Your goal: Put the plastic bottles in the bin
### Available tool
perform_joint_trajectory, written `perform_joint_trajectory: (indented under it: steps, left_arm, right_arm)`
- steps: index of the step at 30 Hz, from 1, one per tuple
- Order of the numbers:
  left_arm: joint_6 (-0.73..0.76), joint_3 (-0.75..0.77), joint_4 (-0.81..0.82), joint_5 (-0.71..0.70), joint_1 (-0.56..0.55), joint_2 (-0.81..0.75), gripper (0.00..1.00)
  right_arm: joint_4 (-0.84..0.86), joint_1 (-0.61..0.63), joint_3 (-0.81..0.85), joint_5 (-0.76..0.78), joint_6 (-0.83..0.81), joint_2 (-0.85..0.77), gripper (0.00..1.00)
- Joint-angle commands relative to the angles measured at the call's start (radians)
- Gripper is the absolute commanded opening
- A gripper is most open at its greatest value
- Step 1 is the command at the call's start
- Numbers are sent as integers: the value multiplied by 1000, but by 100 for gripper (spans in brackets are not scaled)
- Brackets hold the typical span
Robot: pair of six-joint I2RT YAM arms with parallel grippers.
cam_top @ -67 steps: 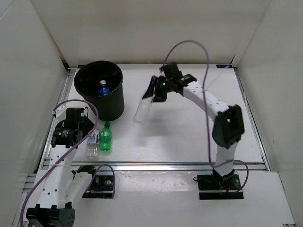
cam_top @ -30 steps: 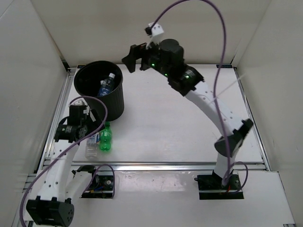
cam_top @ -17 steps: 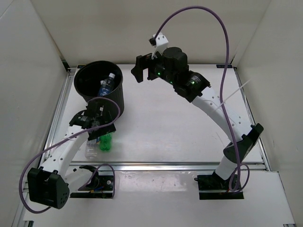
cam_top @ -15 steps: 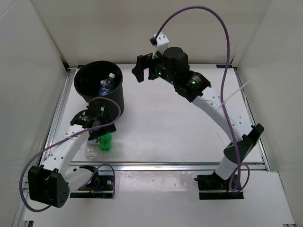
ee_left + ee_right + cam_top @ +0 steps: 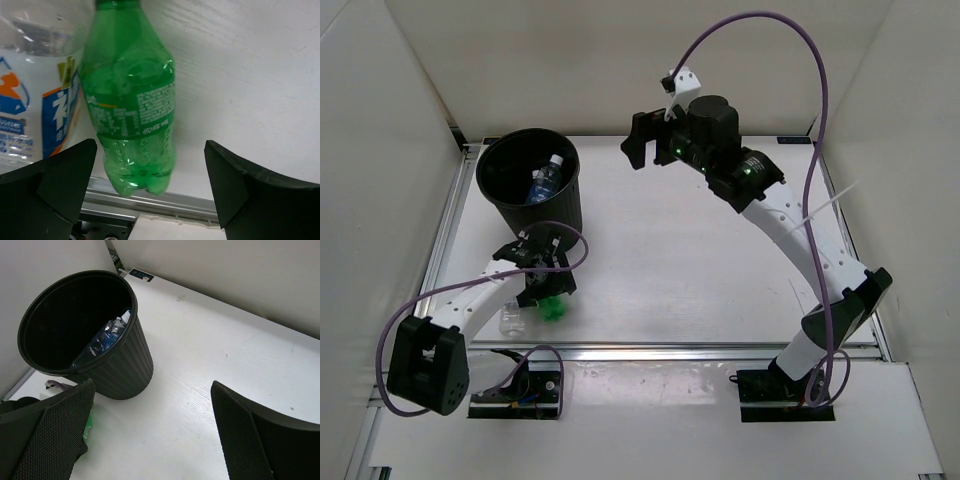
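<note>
- Left gripper (image 5: 150, 167): fingers spread wide either side of green bottle (image 5: 132, 110), tabletop's near-left corner; white-orange bottle (image 5: 30, 105) just beside.
- Right gripper (image 5: 150, 412): released, raised by far edge.
- Bin (image 5: 560, 218), far-left corner, holds blue-label bottle (image 5: 542, 185).

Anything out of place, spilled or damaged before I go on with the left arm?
Nothing stands out. The bin is upright with bottles inside, and no spill or damage shows. The green bottle and the white-orange labelled bottle lie side by side near the front edge of the table. The left gripper has its jaws open over the green one.
</note>
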Motion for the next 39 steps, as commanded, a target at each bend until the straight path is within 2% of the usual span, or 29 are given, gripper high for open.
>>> perform_joint_trajectory:
  steps: [1,5,9,10,11,17,22,24,26,27,29,32,33,34,36,37,39]
  left_arm:
    - [-27,-11,64,-10,-21,10,100]
    - [-47,-20,93,-1,-31,46,97]
    - [-47,-10,102,19,-52,55,69]
    - [-47,-10,102,28,-64,55,55]
    - [-47,1,102,28,-80,43,51]
    - [-71,94,-2,108,-146,-41,42]
    - [-81,347,-230,138,-229,-92,36]
    - [-81,483,-269,203,-239,-105,35]
    - [-45,587,-318,265,-239,-105,29]
    - [-45,699,-349,276,-239,-76,27]
    - [-15,797,-393,277,-249,-63,26]
    - [43,1013,-404,176,-249,-37,27]
    - [62,1118,-394,74,-249,-14,29]
    - [82,1159,-380,10,-249,-3,30]
    - [123,1187,-337,-157,-224,6,32]
    - [134,1187,-305,-317,-212,15,36]
    - [180,1115,-161,-404,-158,15,36]
  right_arm:
    - [20,-17,-10,-34,4,-58,100]
    - [11,-27,-28,-43,4,-76,100]
    - [2,-27,-58,-43,13,-86,100]
    - [2,-27,-58,-43,13,-95,100]
    - [2,-27,-68,-43,13,-95,100]
    - [2,-45,-111,-34,22,-104,100]
    - [2,-65,-142,-46,54,-113,100]
    - [2,-74,-151,-46,64,-113,100]
    - [11,-74,-160,-46,74,-113,100]
    - [11,-74,-161,-57,74,-113,100]
    - [11,-74,-161,-57,84,-104,100]
    - [11,-85,-150,-68,84,-86,100]
    - [11,-85,-139,-68,84,-86,100]
    - [11,-85,-139,-68,84,-86,100]
    - [11,-85,-128,-68,84,-76,100]
    - [11,-85,-128,-68,84,-76,100]
    - [11,-94,-119,-68,84,-76,100]
